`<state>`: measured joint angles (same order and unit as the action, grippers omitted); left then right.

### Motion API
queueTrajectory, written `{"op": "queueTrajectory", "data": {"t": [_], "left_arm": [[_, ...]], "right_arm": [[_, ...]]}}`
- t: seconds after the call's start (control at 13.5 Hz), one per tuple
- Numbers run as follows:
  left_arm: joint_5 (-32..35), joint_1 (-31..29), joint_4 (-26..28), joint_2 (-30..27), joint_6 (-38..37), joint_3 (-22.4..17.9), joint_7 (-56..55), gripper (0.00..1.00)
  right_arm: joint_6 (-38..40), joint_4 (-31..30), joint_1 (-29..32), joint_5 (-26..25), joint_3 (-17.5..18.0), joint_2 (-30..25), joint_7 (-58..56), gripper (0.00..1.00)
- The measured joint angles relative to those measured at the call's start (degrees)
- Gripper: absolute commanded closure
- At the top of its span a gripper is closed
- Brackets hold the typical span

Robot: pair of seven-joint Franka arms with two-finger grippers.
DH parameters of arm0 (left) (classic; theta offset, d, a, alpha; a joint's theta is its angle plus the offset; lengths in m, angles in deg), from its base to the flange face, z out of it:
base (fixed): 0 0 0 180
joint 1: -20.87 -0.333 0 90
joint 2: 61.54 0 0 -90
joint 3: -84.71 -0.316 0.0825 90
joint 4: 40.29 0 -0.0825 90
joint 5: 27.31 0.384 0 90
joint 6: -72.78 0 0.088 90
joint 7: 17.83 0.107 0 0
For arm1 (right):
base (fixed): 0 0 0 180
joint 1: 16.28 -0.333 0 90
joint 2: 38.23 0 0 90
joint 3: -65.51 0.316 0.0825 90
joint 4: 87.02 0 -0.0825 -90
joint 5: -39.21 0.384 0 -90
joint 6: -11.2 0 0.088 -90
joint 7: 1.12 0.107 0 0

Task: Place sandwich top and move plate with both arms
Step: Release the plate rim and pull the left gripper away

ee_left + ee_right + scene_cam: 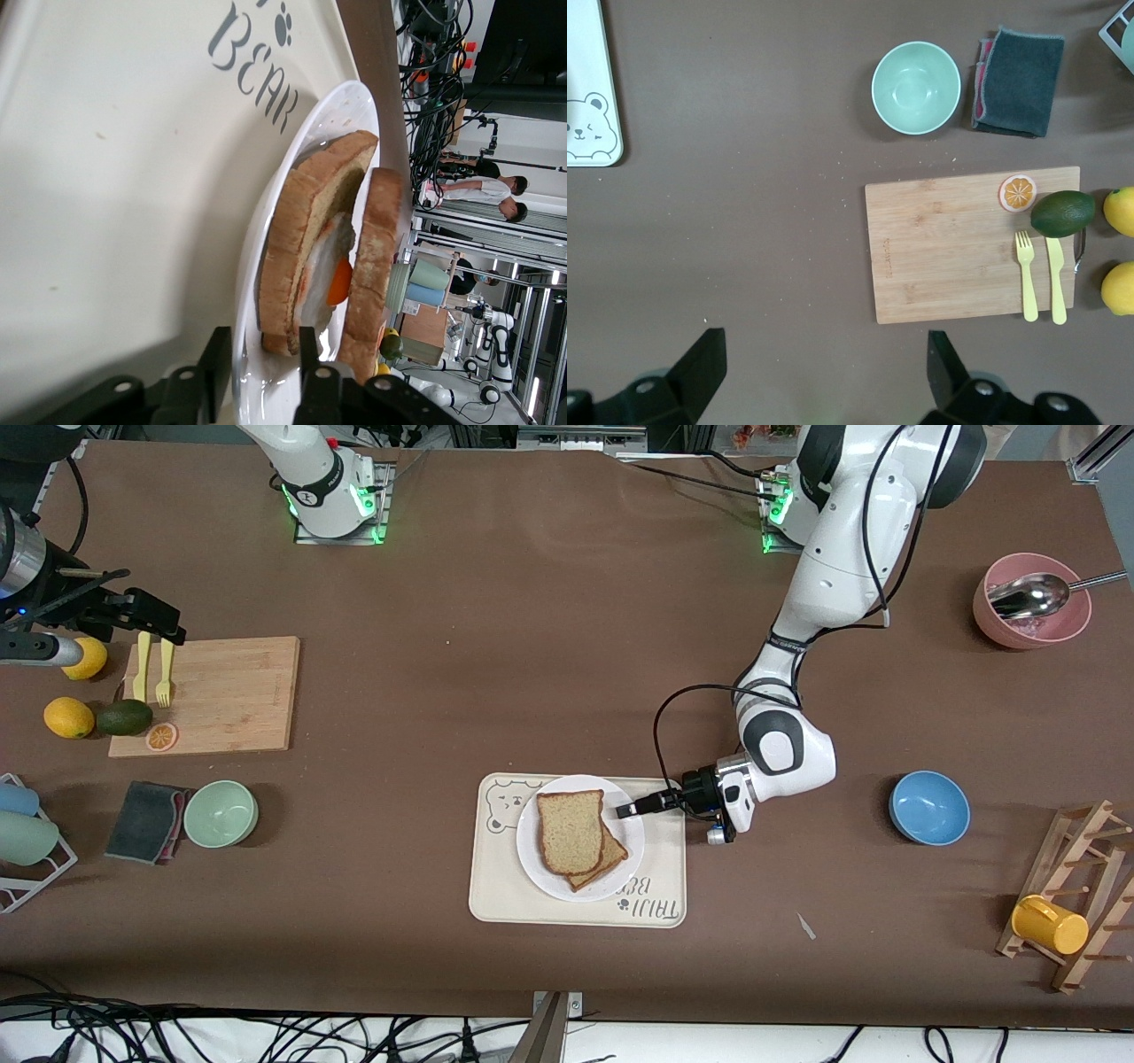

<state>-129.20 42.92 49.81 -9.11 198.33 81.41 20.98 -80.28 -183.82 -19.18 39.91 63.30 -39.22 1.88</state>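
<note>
As the sandwich top [570, 829] already lies on the egg slice, I judge that the placing is done and the moving of the plate [532, 841] is the step in hand. The plate sits on the cream tray [496, 895], in the middle of the table and near the front camera.

The left gripper [631, 810] is low at the plate's rim, on the side toward the left arm's end of the table. It points along the table toward the right arm's end, so the plate lies straight ahead of it. In the left wrist view the left gripper [257, 354] has its fingers a little apart with the rim between them, one finger [215, 359] under the plate and one above. I do not see them pressing the rim, so I take it as not yet clenched.

The right gripper [824, 359] is released, with its fingers wide apart. It hangs high near the cutting board [213, 691], well apart from the plate, so the left arm is much nearer. I think the right arm must come to the rim toward its own end of the table before both can carry.

Only the left wrist view shows the fried egg [332, 274] between the slices and the rim inside the jaws. The front view shows only two stacked slices.
</note>
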Motion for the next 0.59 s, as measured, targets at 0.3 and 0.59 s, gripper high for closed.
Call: {"op": "queueTrajectory", "data": {"t": [0.3, 0.59], "left_arm": [[4.7, -0.6, -0.8, -1.4, 0.0, -0.5, -0.2, 0.34], [14.4, -3.9, 1.2, -6.2, -0.1, -0.7, -1.4, 0.20]], "right_arm": [[0.0, 0.0, 0.0, 0.0, 0.0, 0.0, 0.0, 0.00], [0.0, 0.0, 0.0, 0.0, 0.0, 0.0, 0.0, 0.00]]}}
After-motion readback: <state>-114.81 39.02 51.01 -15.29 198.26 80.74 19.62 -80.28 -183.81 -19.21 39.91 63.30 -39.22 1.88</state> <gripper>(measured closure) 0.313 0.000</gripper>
